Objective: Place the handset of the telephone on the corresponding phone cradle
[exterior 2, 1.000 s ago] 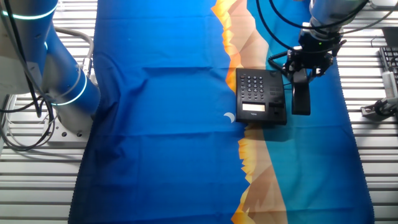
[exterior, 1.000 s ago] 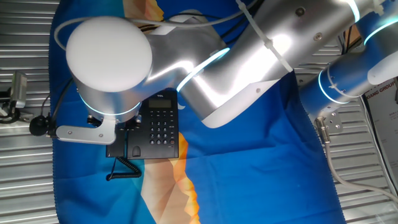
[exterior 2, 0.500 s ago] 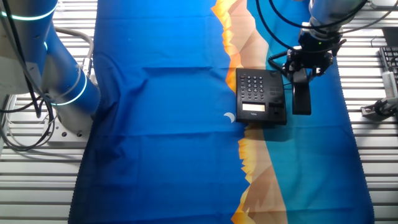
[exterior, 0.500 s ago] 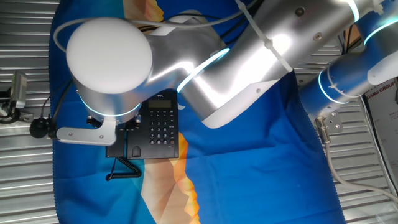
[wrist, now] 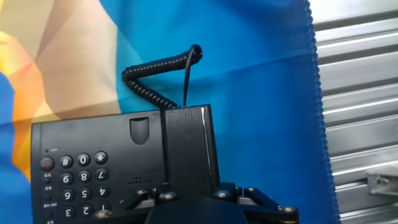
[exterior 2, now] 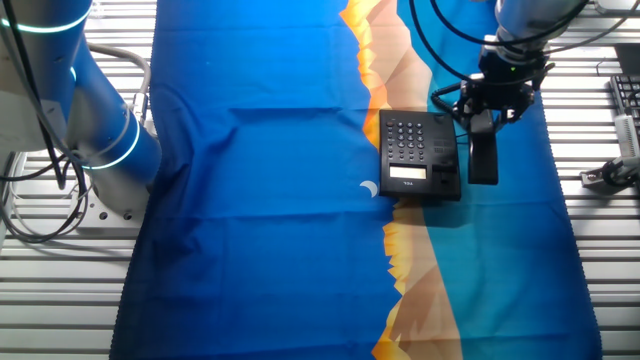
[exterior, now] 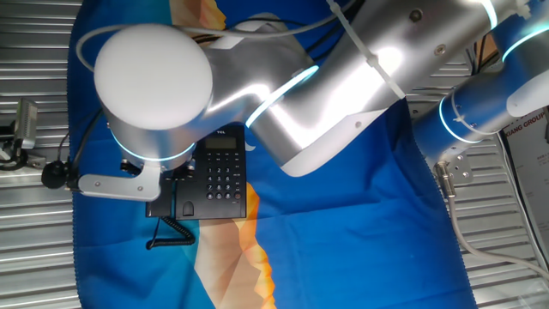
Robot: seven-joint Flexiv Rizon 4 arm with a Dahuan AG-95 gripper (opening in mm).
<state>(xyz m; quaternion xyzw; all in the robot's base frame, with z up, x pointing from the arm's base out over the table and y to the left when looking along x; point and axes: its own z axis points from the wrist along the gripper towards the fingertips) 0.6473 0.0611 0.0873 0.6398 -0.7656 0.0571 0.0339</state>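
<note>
Black plastic all round: the handset [exterior 2: 484,160] is a slim, stiff bar, and the tool [exterior 2: 486,118] holds it, closed around its middle. In the hand view the bar runs straight out from between the fingers, lying over the right edge of the phone [wrist: 102,162], beside the cradle [wrist: 139,129] with its arch mark. The other fixed view shows it just off the phone's side, over the blue cloth [exterior 2: 260,200] on the tabletop [exterior 2: 620,260]; whether it touches the body cannot be told.

The bar looks light and rigid, so it should not sag, but its smooth faces could slip in a pinch. A hold across the narrow width near mid-length would keep it level; gripped at one end, the far end may dip. The coiled cord [wrist: 152,78] trails from one end and will tug lightly as the bar shifts sideways onto the cradle.
</note>
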